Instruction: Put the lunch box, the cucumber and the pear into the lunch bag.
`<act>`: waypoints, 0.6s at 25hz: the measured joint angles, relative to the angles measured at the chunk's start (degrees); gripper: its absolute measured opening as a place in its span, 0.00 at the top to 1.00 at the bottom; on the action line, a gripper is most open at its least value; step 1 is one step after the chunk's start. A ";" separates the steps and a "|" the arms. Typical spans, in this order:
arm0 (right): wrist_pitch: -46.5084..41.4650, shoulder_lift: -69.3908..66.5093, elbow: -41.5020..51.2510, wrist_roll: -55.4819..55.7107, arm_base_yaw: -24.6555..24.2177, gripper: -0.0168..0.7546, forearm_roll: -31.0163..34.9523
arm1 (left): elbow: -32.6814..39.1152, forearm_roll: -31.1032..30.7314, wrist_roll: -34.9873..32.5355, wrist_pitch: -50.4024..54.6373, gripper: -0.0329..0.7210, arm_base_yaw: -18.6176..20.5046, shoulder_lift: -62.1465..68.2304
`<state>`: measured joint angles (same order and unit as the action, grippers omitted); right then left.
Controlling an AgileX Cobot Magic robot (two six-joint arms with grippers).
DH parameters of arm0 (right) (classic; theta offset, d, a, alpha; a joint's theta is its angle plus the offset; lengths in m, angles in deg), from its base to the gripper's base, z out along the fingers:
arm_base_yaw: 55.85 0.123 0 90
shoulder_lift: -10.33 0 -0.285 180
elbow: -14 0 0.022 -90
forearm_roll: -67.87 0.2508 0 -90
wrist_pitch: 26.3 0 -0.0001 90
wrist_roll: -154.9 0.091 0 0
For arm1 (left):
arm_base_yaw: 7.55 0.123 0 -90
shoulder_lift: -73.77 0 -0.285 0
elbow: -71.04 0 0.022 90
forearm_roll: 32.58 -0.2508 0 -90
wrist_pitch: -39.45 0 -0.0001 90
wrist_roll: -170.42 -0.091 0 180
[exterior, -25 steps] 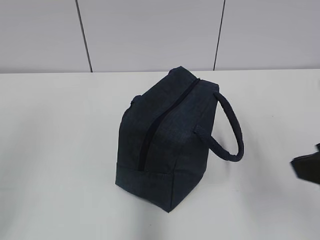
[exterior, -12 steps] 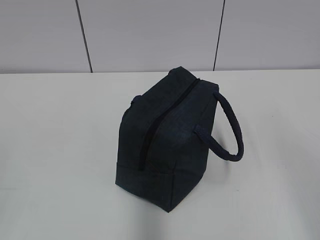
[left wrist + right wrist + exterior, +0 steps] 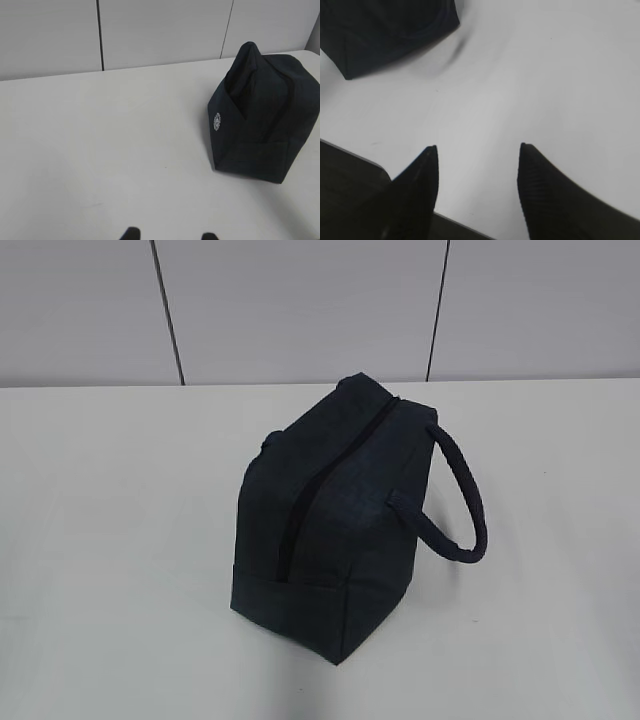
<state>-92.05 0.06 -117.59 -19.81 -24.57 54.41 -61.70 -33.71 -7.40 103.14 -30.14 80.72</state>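
The dark navy lunch bag (image 3: pixel 335 515) stands on the white table near the middle, its top zipper (image 3: pixel 300 510) shut and one thick loop handle (image 3: pixel 462 495) sticking out to the right. It also shows in the left wrist view (image 3: pixel 260 120) at the right and in the right wrist view (image 3: pixel 385 30) at the top left. My left gripper (image 3: pixel 170 235) is open and empty over bare table, well left of the bag. My right gripper (image 3: pixel 477 150) is open and empty over bare table near the table's edge. The lunch box, cucumber and pear are out of view.
A grey panelled wall (image 3: pixel 300 310) runs behind the table. The table's near edge (image 3: pixel 365 160) shows at the lower left of the right wrist view, with a dark floor below.
My right gripper, seen at the right edge of the exterior view one second ago, has moved out of that view. The bag has not moved.
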 joint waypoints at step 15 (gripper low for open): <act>0.00 3.56 0.09 -5.29 0.00 0.51 6.24 | 0.12 -0.31 -0.54 -0.10 0.64 -0.15 -0.17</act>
<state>-92.05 3.62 -117.50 -25.10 -24.57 60.65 -61.59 -34.02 -7.94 103.03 -30.30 80.55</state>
